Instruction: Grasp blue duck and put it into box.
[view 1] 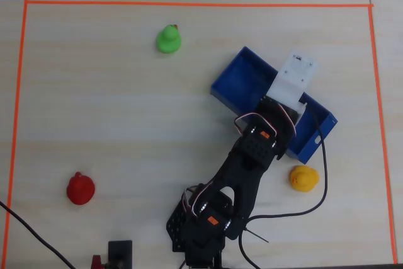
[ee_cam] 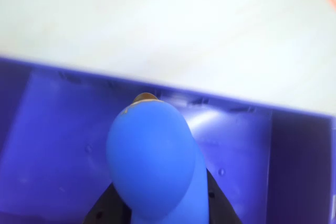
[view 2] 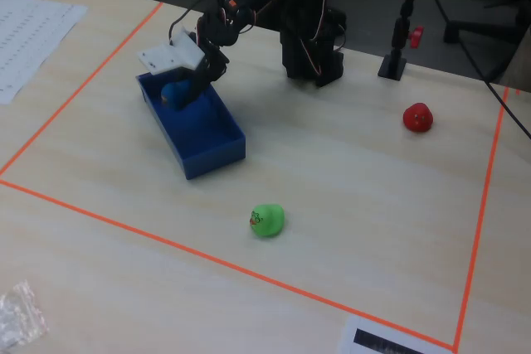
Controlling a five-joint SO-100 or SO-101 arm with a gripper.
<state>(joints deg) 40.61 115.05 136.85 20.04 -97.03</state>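
Observation:
The blue duck (ee_cam: 152,156) is held between my gripper's (ee_cam: 157,211) black fingers (ee_cam: 107,209), just above the floor of the dark-blue box (ee_cam: 52,145). In the fixed view the duck (view 2: 174,94) sits low inside the far end of the box (view 2: 211,143) under the gripper (view 2: 184,90). In the overhead view the arm and its white camera mount hang over the middle of the box (view 1: 242,83) and hide the duck. The gripper is shut on the duck.
A green duck (view 1: 169,40) (view 2: 267,220), a red duck (view 1: 80,188) (view 2: 417,117) and a yellow duck (view 1: 303,178) lie on the wooden table. Orange tape (view 1: 189,4) frames the work area. The arm's base (view 1: 201,231) stands at the bottom edge of the overhead view.

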